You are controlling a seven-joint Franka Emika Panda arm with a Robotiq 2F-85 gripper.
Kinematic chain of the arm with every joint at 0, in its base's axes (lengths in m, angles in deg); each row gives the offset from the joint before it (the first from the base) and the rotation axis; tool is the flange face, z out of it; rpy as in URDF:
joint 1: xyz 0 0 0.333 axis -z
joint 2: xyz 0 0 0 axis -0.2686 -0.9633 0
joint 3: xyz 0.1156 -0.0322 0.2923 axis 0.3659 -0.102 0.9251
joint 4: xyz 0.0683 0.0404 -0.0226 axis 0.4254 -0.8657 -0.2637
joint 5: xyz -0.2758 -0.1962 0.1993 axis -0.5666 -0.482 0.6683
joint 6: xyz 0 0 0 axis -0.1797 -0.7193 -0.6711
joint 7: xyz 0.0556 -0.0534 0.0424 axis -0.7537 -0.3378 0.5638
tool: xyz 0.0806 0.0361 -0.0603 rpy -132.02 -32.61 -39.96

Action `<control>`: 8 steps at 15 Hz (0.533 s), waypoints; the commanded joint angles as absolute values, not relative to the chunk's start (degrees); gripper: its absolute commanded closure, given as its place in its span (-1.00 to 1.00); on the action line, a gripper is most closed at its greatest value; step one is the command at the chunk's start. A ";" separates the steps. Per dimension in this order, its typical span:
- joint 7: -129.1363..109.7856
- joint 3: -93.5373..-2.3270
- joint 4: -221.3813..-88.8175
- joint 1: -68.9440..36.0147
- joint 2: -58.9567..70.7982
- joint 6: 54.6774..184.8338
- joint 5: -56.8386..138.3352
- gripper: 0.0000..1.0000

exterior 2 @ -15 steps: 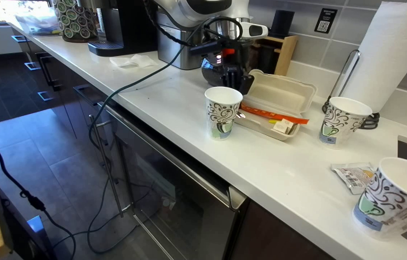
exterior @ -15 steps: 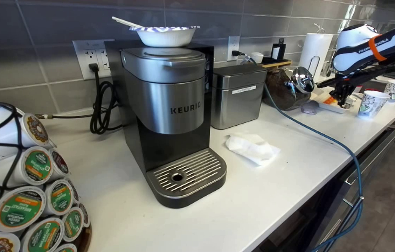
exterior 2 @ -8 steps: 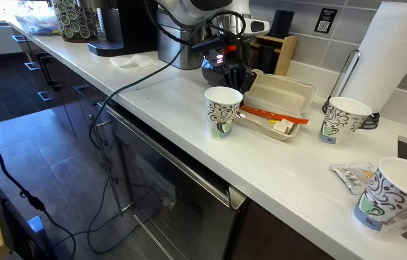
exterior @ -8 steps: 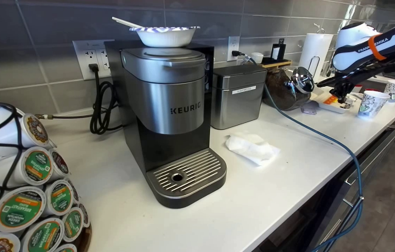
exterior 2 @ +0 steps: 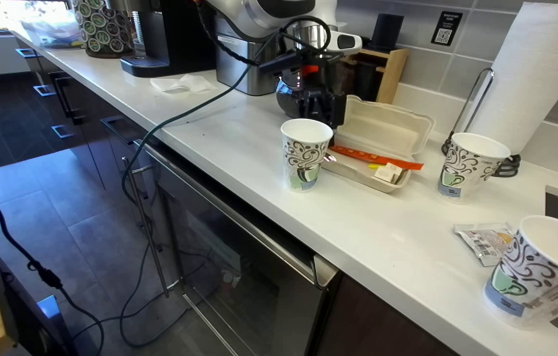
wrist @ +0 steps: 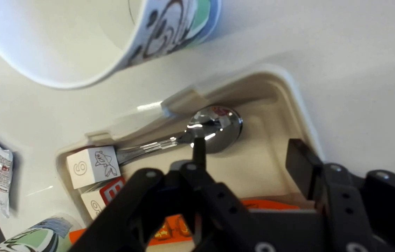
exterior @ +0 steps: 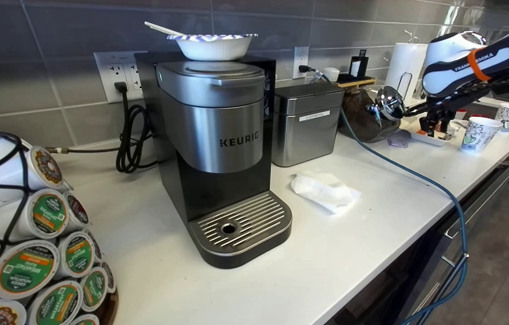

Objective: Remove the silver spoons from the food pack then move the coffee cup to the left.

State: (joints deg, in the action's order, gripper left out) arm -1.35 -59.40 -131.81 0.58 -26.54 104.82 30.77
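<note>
One silver spoon (wrist: 218, 126) lies in the food pack (wrist: 297, 101), its handle running toward a white block; only a glint of the spoon (exterior 2: 330, 158) shows in an exterior view. My gripper (wrist: 247, 140) is open over the pack with nothing between its fingers. One finger (wrist: 199, 148) overlaps the spoon's bowl in the wrist view; whether they touch I cannot tell. The other finger (wrist: 299, 164) is near the pack's end wall. A patterned paper coffee cup (exterior 2: 303, 155) stands upright right beside the pack, also seen as the cup (exterior: 480, 133). It partly hides the fingertips.
White blocks (wrist: 90, 168) and an orange strip (exterior 2: 373, 158) share the pack, whose lid (exterior 2: 388, 123) stands raised. More cups (exterior 2: 472, 165) and a sachet (exterior 2: 487, 240) stand toward the sink. A tilted glass jar (exterior: 365, 117) is behind the gripper; a blue cable (exterior: 399, 164) crosses the counter.
The gripper fingers have spread apart from close together. The arm has shifted slightly left in both exterior views. The spoon glint, pack and cups have not visibly moved.
</note>
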 commanded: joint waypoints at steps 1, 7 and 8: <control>-3.59 -60.56 -129.00 0.45 -29.97 104.96 28.32 -0.86; -5.54 -62.84 -128.66 -0.26 -30.62 104.78 27.45 -0.98; -5.17 -62.48 -129.01 -0.24 -30.20 104.35 28.08 -1.00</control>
State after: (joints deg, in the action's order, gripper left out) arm -3.65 -61.88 -130.06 0.39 -29.13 104.88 28.62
